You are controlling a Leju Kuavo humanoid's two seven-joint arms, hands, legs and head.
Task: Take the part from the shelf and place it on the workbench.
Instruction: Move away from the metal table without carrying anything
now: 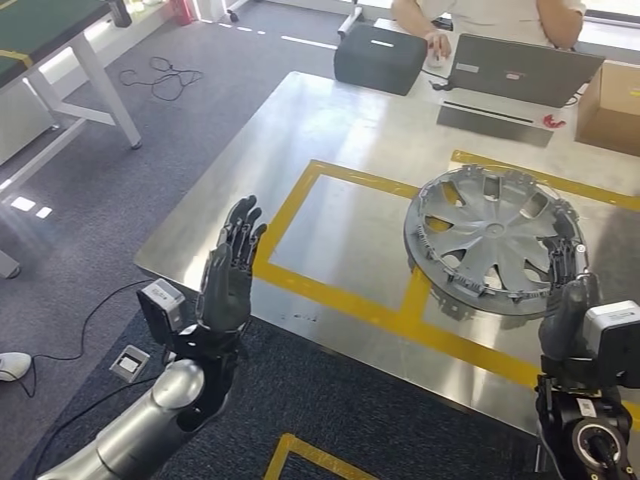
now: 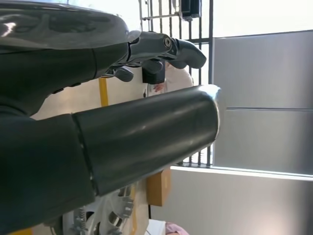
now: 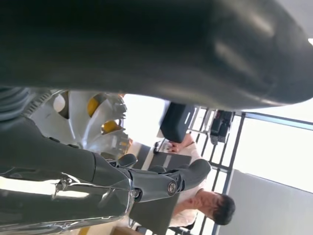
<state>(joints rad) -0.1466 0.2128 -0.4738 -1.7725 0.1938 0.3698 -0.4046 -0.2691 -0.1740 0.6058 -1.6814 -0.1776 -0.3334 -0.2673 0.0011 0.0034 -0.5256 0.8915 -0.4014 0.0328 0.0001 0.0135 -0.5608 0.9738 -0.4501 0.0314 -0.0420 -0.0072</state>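
On workbench [image 1: 355,130], right of centre: ease right hand [image 1: 567,300], fingers seemingly curled on near rim, off wheel cover [image 1: 494,238] slowly; keep left hand [image 1: 230,270] splayed, empty.

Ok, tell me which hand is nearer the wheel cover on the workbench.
Right. The right hand is at the near rim of the wheel cover, fingers against its edge. The left hand is raised well off to its left, open, over the workbench's near-left edge, holding nothing.
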